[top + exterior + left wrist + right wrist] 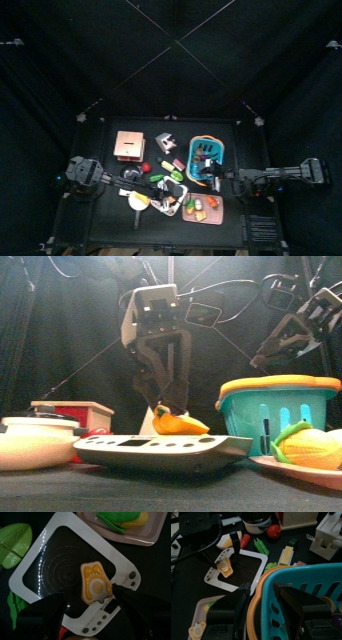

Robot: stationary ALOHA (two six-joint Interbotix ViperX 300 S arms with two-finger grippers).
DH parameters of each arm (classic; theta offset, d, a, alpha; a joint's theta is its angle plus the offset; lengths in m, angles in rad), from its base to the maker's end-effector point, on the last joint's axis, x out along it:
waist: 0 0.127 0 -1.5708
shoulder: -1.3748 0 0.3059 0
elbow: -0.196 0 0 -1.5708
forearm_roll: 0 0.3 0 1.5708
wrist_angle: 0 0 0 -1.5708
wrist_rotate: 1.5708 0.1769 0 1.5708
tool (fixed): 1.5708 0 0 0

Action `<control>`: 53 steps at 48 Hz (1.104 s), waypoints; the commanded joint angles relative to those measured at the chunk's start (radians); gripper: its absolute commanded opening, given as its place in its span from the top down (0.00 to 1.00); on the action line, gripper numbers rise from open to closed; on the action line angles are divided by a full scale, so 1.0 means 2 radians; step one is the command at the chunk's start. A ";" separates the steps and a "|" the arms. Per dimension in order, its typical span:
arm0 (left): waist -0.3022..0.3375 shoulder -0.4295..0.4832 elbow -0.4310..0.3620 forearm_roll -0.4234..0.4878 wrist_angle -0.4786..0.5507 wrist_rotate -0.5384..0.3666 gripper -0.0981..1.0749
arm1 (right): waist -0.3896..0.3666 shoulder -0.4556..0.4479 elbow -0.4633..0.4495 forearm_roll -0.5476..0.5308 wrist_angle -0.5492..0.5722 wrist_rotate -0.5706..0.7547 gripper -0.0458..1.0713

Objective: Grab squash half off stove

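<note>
The squash half (93, 583), orange-yellow with its cut face up, lies on the black stove with a white rim (63, 524). In the front view the squash half (181, 422) sits on the stove (160, 446). My left gripper (93, 607) is open and hangs straight over the squash, jaw tips just above it on either side; in the front view the left gripper (160, 391) is close over the squash's top. My right gripper (268, 607) is open and empty above the rim of the teal basket (304, 582). The right wrist view also shows the squash (224, 568).
A pink tray with a corn cob (310, 448) stands right of the stove, with the teal basket (274, 406) behind it. A white pot (34, 441) and a wooden box (74, 411) stand left of the stove. Green leaves (13, 544) lie beside the stove.
</note>
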 commanded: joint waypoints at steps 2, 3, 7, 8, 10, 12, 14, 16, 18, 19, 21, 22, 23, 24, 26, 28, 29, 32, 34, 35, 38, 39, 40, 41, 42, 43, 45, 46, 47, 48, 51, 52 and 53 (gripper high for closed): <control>0.002 -0.002 -0.005 -0.012 -0.010 -0.001 0.07 | -0.002 -0.001 -0.005 0.001 -0.002 0.000 0.25; 0.002 -0.002 -0.005 -0.012 -0.011 -0.001 0.07 | -0.002 0.000 -0.005 0.000 -0.002 0.000 0.25; 0.002 0.002 -0.003 -0.015 -0.014 -0.001 0.07 | -0.002 0.002 -0.005 0.000 -0.002 -0.001 0.25; 0.002 0.002 -0.002 -0.015 -0.015 0.000 0.07 | -0.002 0.002 -0.005 0.000 -0.002 -0.001 0.25; 0.002 0.005 -0.002 -0.014 -0.019 0.000 0.07 | -0.002 0.002 -0.005 0.000 -0.002 0.000 0.25; 0.002 0.006 -0.001 -0.014 -0.024 -0.001 0.07 | -0.002 0.003 -0.005 0.000 -0.002 0.000 0.25; 0.002 0.006 0.000 -0.014 -0.027 -0.001 0.07 | -0.002 0.004 -0.005 0.000 -0.002 0.000 0.25; 0.004 0.006 0.000 -0.014 -0.028 -0.001 0.07 | -0.002 0.004 -0.005 0.000 -0.002 -0.001 0.25; 0.004 0.006 0.000 -0.014 -0.029 -0.001 0.08 | -0.003 0.004 -0.005 0.000 -0.002 0.000 0.25; 0.005 0.005 0.000 -0.014 -0.029 -0.001 0.08 | -0.003 0.003 -0.005 0.000 -0.002 -0.001 0.25; 0.005 0.005 0.000 -0.014 -0.029 -0.001 0.08 | -0.003 0.004 -0.005 0.000 -0.002 -0.001 0.25; 0.005 0.005 0.001 -0.014 -0.029 -0.001 0.08 | -0.003 0.004 -0.005 0.000 -0.002 -0.001 0.25; 0.005 0.005 0.001 -0.014 -0.029 -0.001 0.09 | -0.003 0.004 -0.005 0.000 -0.002 0.000 0.25; 0.005 0.005 0.001 -0.014 -0.029 -0.001 0.09 | -0.003 0.004 -0.005 0.000 -0.002 0.000 0.25; 0.005 0.005 0.002 -0.014 -0.029 -0.001 0.11 | -0.003 0.004 -0.005 0.000 -0.002 -0.001 0.25; 0.005 0.005 0.002 -0.014 -0.029 -0.001 0.13 | -0.003 0.004 -0.005 0.000 -0.002 0.000 0.25; 0.005 0.005 0.002 -0.014 -0.029 -0.001 0.14 | -0.003 0.004 -0.005 0.000 -0.002 -0.001 0.25; 0.007 0.005 0.002 -0.014 -0.029 -0.001 0.18 | -0.003 0.004 -0.005 0.000 -0.002 -0.001 0.25; 0.008 0.004 0.002 -0.014 -0.029 -0.001 0.20 | -0.003 0.004 -0.005 0.000 -0.002 -0.001 0.25; 0.008 0.003 0.002 -0.014 -0.029 -0.001 0.22 | -0.003 0.004 -0.005 0.000 -0.002 -0.001 0.25; 0.008 0.001 0.002 -0.013 -0.031 -0.001 0.27 | -0.003 0.005 -0.005 0.000 -0.002 -0.001 0.25; 0.008 0.000 0.002 -0.013 -0.031 -0.001 0.28 | -0.003 0.005 -0.005 -0.001 -0.002 -0.001 0.25; 0.008 -0.002 0.002 -0.013 -0.031 -0.001 0.30 | -0.003 0.005 -0.005 -0.001 -0.002 -0.001 0.25; 0.008 -0.002 0.002 -0.013 -0.031 -0.001 0.31 | -0.003 0.005 -0.005 -0.001 -0.002 0.000 0.25; 0.009 -0.003 0.002 -0.012 -0.031 -0.001 0.32 | -0.003 0.005 -0.005 -0.001 -0.002 -0.001 0.25; 0.008 -0.005 0.002 -0.012 -0.031 -0.001 0.33 | -0.003 0.006 -0.005 -0.001 -0.002 0.000 0.25; 0.008 -0.006 0.004 -0.011 -0.031 -0.001 0.35 | -0.003 0.007 -0.005 -0.001 -0.002 -0.001 0.25; 0.008 -0.007 0.004 -0.010 -0.031 -0.001 0.36 | -0.003 0.008 -0.005 -0.001 -0.002 -0.001 0.25; 0.008 -0.008 0.005 -0.010 -0.031 -0.001 0.36 | -0.003 0.008 -0.005 -0.001 -0.002 0.000 0.25; 0.009 -0.008 0.006 -0.010 -0.031 -0.001 0.37 | -0.003 0.008 -0.005 -0.001 -0.002 -0.001 0.25; 0.009 -0.010 0.008 -0.010 -0.031 -0.001 0.37 | -0.003 0.010 -0.006 -0.001 -0.002 -0.001 0.25; 0.009 -0.012 0.009 -0.010 -0.033 -0.001 0.37 | -0.003 0.010 -0.006 -0.001 -0.002 -0.001 0.25; 0.009 -0.013 0.010 -0.010 -0.035 -0.001 0.37 | -0.003 0.010 -0.006 -0.002 -0.002 -0.001 0.25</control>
